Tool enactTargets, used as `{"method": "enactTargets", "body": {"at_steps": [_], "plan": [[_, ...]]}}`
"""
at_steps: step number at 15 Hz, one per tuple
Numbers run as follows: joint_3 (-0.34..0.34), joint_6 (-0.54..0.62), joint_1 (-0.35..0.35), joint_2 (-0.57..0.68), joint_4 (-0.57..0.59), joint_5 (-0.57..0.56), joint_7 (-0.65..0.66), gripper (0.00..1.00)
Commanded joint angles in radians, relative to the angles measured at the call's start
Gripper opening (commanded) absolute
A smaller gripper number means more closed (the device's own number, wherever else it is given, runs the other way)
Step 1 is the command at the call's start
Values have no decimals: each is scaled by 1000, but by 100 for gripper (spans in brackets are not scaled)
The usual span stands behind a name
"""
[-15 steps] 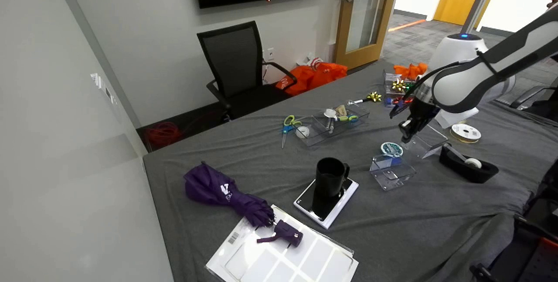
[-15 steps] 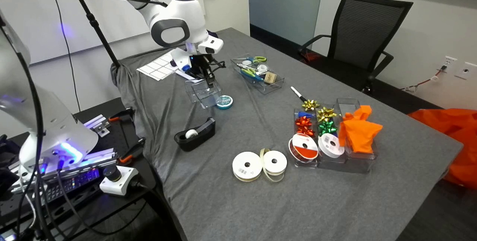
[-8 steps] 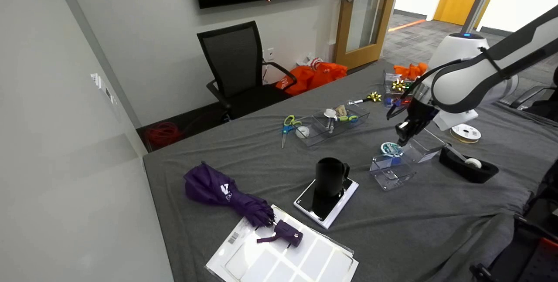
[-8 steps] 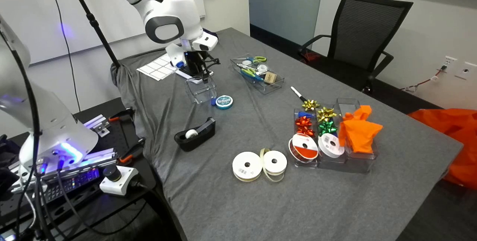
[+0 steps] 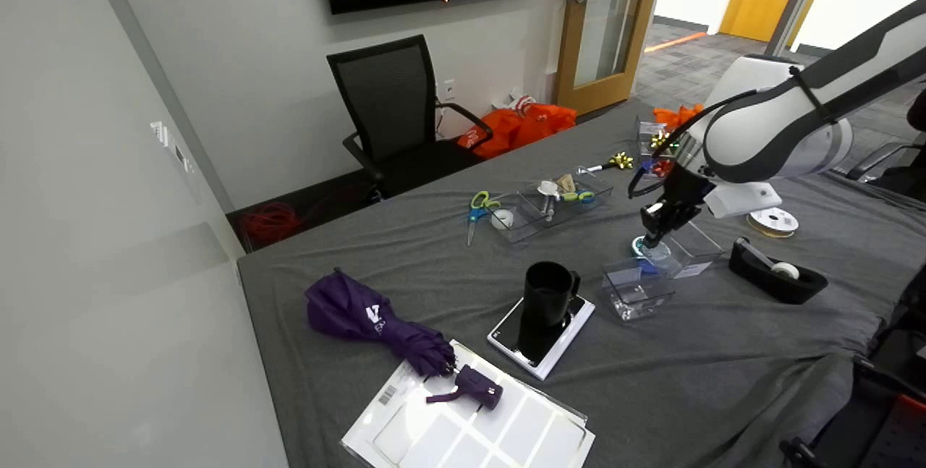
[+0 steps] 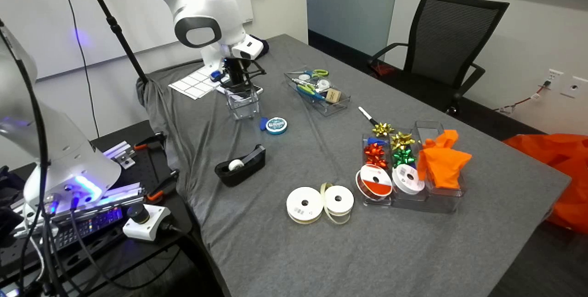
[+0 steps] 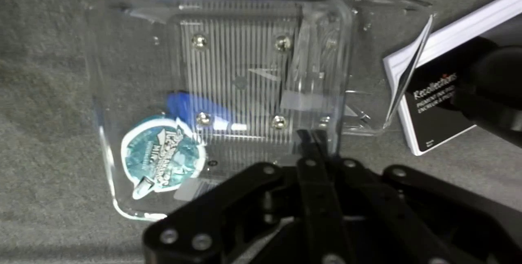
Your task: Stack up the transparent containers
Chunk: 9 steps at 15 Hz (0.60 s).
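My gripper (image 5: 652, 241) is shut on the wall of a clear squarish container (image 5: 693, 245); its fingertips also show in the wrist view (image 7: 311, 135). The held container (image 7: 240, 84) fills the middle of the wrist view. A similar clear container (image 5: 635, 293) sits on the cloth close beside it and is partly overlapped by it in the wrist view (image 7: 381, 52). In an exterior view the two overlap, the held one (image 6: 243, 108) under the gripper. The round shallow teal tub (image 6: 277, 125) lies on the cloth and shows through the held container in the wrist view (image 7: 163, 154).
A black mug (image 5: 548, 293) stands on a flat black-topped pad (image 5: 532, 352) near the containers. A black tape dispenser (image 6: 241, 166) lies on the other side. A clear tray (image 6: 324, 106) holds scissors and small items. White ribbon spools (image 6: 304, 204) lie farther off.
In an exterior view, my gripper and the held container have moved left toward the mug. The other clear container has shifted slightly the same way. The teal tub stays put.
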Motion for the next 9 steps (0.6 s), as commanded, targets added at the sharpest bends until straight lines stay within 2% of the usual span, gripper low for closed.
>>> {"method": "enactTargets", "body": {"at_steps": [1,9], "plan": [[19,-10,26,-42,-17,72,31,1],[9,-54,61,-96,-32,84,98,1]]}}
